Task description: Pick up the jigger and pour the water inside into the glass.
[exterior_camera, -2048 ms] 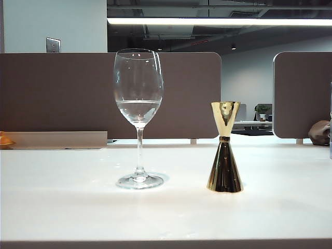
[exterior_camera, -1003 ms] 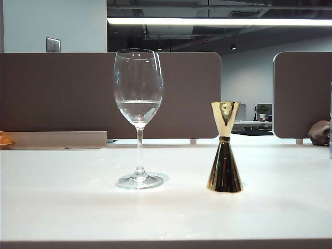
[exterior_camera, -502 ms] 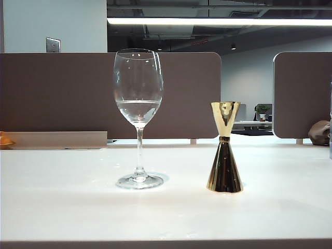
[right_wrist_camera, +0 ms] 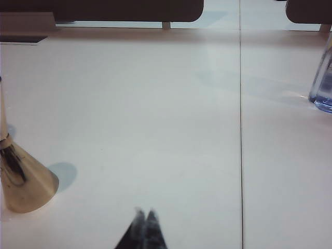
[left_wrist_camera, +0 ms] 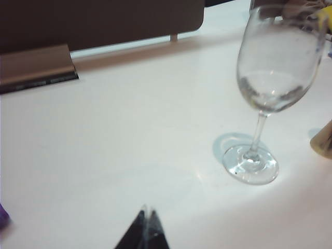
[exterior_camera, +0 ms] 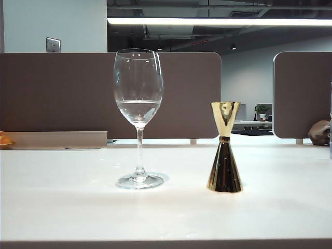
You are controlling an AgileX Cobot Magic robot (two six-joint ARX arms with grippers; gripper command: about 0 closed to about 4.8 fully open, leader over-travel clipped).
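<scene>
1. Left tool (left_wrist_camera: 147, 228): low at the near edge of the left wrist view, tips pressed together, clenched on nothing, hovering over bare bench (left_wrist_camera: 114, 155).
2. Right tool (right_wrist_camera: 144, 228): same pose in the right wrist view, tips meeting, clenched and empty above the bench.
3. Neither tool visible in the exterior view; both well back from the things, on the near side.
4. Jigger (exterior_camera: 224, 148): upright on its wider, darker cone, small gold cup on top, long axis vertical, to the right of the glass (exterior_camera: 138, 116) and clear of it.
5. From the right tool: jigger ahead and off toward the glass side, its base cone, neck and part of the upper cup in frame (right_wrist_camera: 23, 179). From the left tool: just a sliver of the cone at the picture's edge, beyond the glass foot (left_wrist_camera: 250, 165).
6. Judgement: right arm probably nearer, with an unobstructed path; left arm would have to pass the glass.
7. Water (exterior_camera: 138, 110): shallow clear pool already in the glass bowl; contents of the jigger not visible.
8. Farther back: brown partition panels (exterior_camera: 57, 96) along the bench's rear edge.
</scene>
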